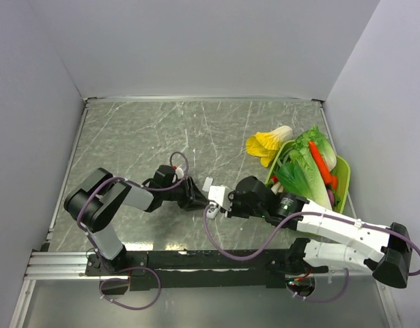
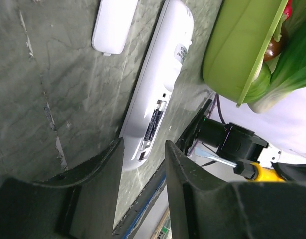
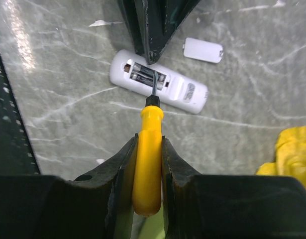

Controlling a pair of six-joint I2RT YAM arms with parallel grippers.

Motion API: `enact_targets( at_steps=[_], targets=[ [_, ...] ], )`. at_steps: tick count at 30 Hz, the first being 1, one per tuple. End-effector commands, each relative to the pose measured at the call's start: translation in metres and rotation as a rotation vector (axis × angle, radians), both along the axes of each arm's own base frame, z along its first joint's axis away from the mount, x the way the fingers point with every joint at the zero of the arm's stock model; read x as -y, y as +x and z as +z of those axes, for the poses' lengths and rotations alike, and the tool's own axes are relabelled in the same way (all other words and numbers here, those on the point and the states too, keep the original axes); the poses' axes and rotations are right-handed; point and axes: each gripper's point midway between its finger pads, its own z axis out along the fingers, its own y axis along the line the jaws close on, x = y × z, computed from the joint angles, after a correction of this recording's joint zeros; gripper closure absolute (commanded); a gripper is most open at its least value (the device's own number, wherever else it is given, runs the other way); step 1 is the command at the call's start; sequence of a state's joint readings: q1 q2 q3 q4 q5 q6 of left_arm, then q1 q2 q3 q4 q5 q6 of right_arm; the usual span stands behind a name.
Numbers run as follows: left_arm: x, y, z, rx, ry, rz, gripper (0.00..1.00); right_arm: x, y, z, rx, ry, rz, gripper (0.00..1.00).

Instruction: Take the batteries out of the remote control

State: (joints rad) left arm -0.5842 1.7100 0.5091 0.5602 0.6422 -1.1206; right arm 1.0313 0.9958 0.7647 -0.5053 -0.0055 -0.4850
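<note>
The right gripper (image 3: pixel 149 149) is pinched on a yellow screwdriver (image 3: pixel 152 119), whose blade tip sits in the remote (image 3: pixel 180 92), at the batteries (image 3: pixel 143 74). Its camera shows both cells in the open bay. The left wrist view shows only one, and the left gripper (image 2: pixel 144 147) spread to either side of the remote's end; whether it touches, I cannot tell. The cover (image 3: pixel 204 50) lies apart. From above, the basket (image 1: pixel 343 171) crowds the right, while the table (image 1: pixel 141 130) lies open left and far.
</note>
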Motion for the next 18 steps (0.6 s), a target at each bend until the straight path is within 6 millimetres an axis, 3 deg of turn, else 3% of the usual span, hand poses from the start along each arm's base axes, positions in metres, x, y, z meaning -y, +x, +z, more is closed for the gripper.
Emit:
enact_targets(
  at_steps=[1,8,13,18],
  targets=[
    [0.008,0.008,0.018,0.057,-0.036,-0.014,0.57,-0.005,0.01,0.008,0.151,-0.014,0.128,1.0],
    [0.004,0.017,0.017,0.047,0.017,0.04,0.58,0.008,0.013,-0.008,0.148,-0.174,0.179,1.0],
    [-0.003,0.026,0.015,0.05,0.084,0.085,0.59,0.007,0.009,-0.007,0.135,-0.201,0.215,1.0],
    [-0.005,0.026,0.018,0.049,0.067,0.096,0.68,0.0,0.009,-0.003,0.138,-0.197,0.253,1.0]
  ],
)
